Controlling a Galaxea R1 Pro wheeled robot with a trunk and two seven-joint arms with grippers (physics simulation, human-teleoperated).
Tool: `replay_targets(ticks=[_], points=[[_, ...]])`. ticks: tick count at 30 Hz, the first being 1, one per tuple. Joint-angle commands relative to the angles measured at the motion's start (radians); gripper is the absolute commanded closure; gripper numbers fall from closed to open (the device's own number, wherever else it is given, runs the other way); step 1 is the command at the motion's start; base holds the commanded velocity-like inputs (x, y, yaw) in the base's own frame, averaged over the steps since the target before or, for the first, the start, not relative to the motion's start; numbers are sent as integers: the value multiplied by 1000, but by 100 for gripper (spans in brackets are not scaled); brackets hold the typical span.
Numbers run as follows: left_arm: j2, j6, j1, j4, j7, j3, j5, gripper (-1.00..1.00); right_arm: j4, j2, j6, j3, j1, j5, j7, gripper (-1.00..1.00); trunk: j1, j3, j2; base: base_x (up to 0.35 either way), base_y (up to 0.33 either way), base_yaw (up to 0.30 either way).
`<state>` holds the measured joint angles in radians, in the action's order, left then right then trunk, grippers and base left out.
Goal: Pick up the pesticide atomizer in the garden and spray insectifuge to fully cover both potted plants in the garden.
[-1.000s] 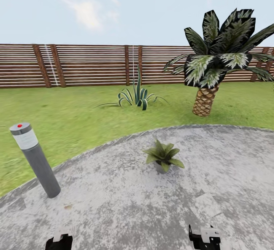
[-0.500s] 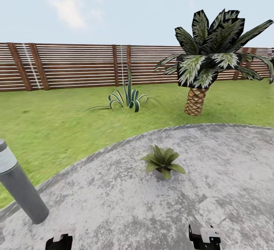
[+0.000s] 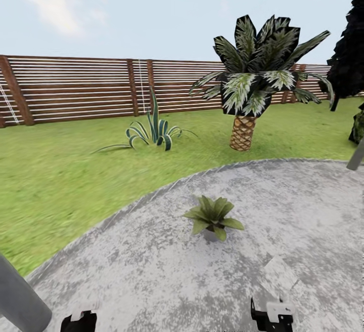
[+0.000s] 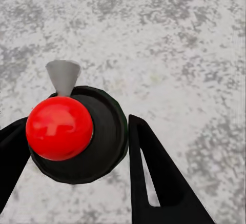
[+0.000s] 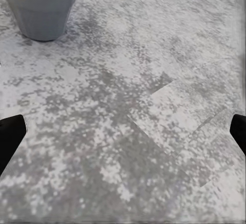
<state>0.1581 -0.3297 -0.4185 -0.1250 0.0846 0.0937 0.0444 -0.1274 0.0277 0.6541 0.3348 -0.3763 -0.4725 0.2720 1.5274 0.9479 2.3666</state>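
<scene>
Out front from the head view: round grey mottled paved patio [image 3: 151, 271] ringed by green lawn [image 3: 60, 170], brown slatted wooden fence [image 3: 76, 89] behind under pale sky. Mid-patio, small potted plant with broad speckled green leaves in a grey pot [image 3: 212, 216]. Beyond on the grass, striped long-leaved agave [image 3: 154, 132] and a palm with scaly brown trunk [image 3: 243, 132]. Grey post [image 3: 20, 299] at the lower left corner. Low at the edge, left gripper [image 3: 79, 321] and right gripper [image 3: 273, 316], barely peeking in.

Over to the left wrist: black fingers [image 4: 154, 178] clamped on a black-bodied atomizer with a round red cap and grey cone nozzle [image 4: 77, 131], patio paving beneath.

Right wrist now: black fingertips [image 5: 10, 137] spread wide at both edges, nothing between them. Same grey pot [image 5: 41, 11] near, standing on the paving, apart from the fingers.
</scene>
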Motion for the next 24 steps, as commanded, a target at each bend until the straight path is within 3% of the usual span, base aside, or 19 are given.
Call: replay_targets(ticks=[1,9,13,20,22,24], points=[[0,-2,0,1,9,8,5,100,2,0,2,4,-1,-11,7,-100,0,1,0,3,332,-267],[0,-2,0,1,9,8,5,100,2,0,2,4,-1,-11,7,-100,0,1,0,24,318,-267],[3,-2,0,0,10,11,5,100,2,1,2,4,-1,-11,7,-100,0,1,0,34,82,-249],[4,-2,0,-5,11,8,2,100,2,-1,2,4,-1,-9,7,-100,0,1,0,2,5,-33],[9,3,-19,-18,20,4,-32,100,-8,-6,-1,-33,-1,-20,4,-100,0,1,0,0,0,0],[15,5,-21,-21,22,5,-92,100,-35,-6,-3,-106,-1,-59,3,-100,0,1,0,0,0,0]])
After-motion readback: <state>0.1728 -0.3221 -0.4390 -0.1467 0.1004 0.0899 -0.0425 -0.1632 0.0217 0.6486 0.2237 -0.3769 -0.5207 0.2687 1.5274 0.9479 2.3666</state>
